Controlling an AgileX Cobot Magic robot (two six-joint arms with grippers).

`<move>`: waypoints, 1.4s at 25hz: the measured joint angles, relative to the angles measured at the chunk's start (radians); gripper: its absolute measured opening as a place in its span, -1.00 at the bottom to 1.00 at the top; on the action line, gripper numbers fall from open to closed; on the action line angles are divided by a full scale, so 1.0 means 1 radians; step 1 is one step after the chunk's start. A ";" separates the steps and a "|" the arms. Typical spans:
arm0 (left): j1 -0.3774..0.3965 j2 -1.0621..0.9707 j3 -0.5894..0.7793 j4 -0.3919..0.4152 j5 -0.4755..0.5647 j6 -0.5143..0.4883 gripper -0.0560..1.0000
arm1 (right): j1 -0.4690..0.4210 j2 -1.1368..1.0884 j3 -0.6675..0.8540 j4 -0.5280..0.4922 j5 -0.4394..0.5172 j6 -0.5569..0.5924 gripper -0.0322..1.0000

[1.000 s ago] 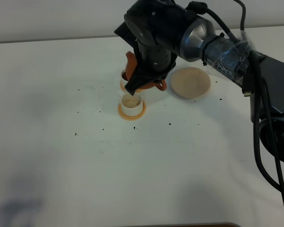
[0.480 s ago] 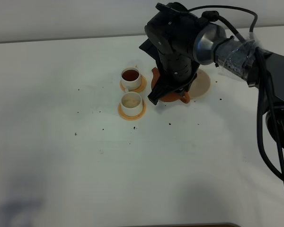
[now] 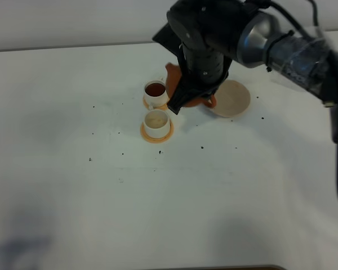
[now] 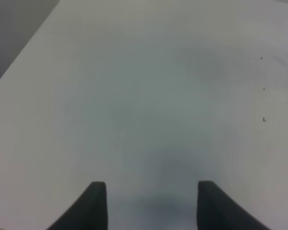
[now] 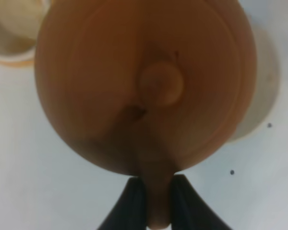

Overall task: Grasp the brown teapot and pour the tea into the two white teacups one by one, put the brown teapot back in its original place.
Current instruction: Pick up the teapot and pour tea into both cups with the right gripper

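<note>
My right gripper (image 5: pixel 156 199) is shut on the loop handle of the brown teapot (image 5: pixel 134 72), which fills the right wrist view from above with its knobbed lid. From the high camera the teapot (image 3: pixel 172 76) hangs under the right arm, between the far teacup and the beige saucer (image 3: pixel 234 98). The far white teacup (image 3: pixel 155 90) holds dark tea. Just in front of it, the near teacup (image 3: pixel 156 120) looks pale inside. Both stand on orange coasters. One teacup (image 5: pixel 12 24) and the saucer (image 5: pixel 264 91) peek out beside the teapot. My left gripper (image 4: pixel 151 203) is open over bare table.
The white table (image 3: pixel 73 169) carries small dark specks around the cups. The bulky right arm (image 3: pixel 214 34) with its cables reaches in from the right and covers part of the teapot.
The right arm carried the teapot from over the cups rightward toward the saucer, then back left beside the far teacup. The cups have not moved.
</note>
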 joint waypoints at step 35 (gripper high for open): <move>0.000 0.000 0.000 0.000 0.000 0.000 -0.09 | 0.235 0.079 0.275 -0.586 -0.038 -0.041 -0.75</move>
